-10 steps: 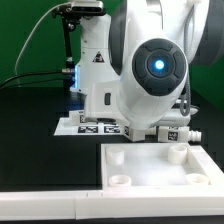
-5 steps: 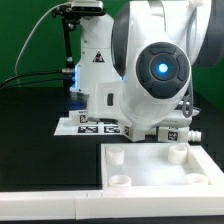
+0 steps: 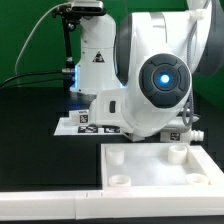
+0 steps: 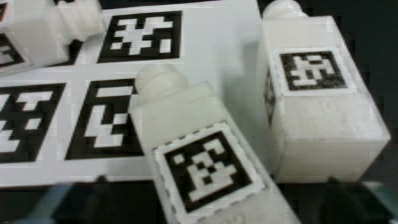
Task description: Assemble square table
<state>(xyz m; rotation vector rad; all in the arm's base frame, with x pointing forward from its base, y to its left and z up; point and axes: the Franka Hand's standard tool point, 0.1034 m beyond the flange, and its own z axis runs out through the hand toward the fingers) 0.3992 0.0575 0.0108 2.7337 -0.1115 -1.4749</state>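
Pose: your white arm (image 3: 150,85) stoops low at 12 o'clock of the white plastic square slab (image 3: 150,168) | tool (image 3: 176,133): apart | short white tagged leg (image 4: 199,140) lies on the marker board (image 4: 143,35)

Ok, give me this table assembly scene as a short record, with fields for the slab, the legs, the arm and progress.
Slab: white square tabletop, lying flat in the foreground, round corner sockets facing up
Legs: at least three, loose, lying on or beside the marker board: centre leg, second leg, third leg
Arm: robot arm bent low over the marker board, behind the slab
Progress: no leg stands in any visible socket
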